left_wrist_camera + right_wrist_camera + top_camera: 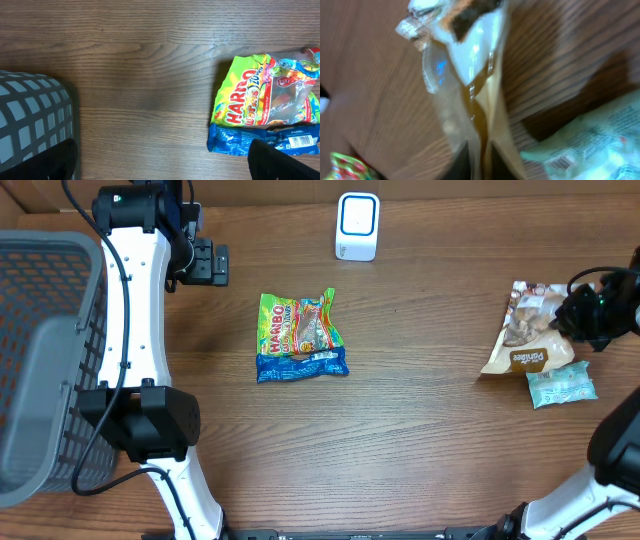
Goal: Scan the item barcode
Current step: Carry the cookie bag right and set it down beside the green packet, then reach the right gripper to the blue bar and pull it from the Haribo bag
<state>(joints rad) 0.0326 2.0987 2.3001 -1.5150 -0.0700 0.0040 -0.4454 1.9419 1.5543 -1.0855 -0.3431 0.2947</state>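
Four packets are laid out on the wooden table (420, 430). Over on the right, the brown snack pouch (522, 330) is gripped at its right-hand edge by the right gripper (574, 315). In the right wrist view the film is seen gathered into a fold and pinched at the bottom of the frame, with the jaws drawn almost together on it. On the pouch's near side, right against its corner, a pale green packet (560, 385) is seen lying flat. The white scanner (357, 226) is stood at the far edge, left of the pouch and well apart from it. Out in the middle, the Haribo bag (300, 338) is seen flat on the wood, nearer than the scanner and slightly to its left. The left gripper (222, 265) is held at the far left, jaws spread wide, nothing caught between them. Its wrist view is filled by bare wood, with the Haribo bag at the right and a corner of the grey basket (40, 350) at the left. That basket is set at the table's left edge.
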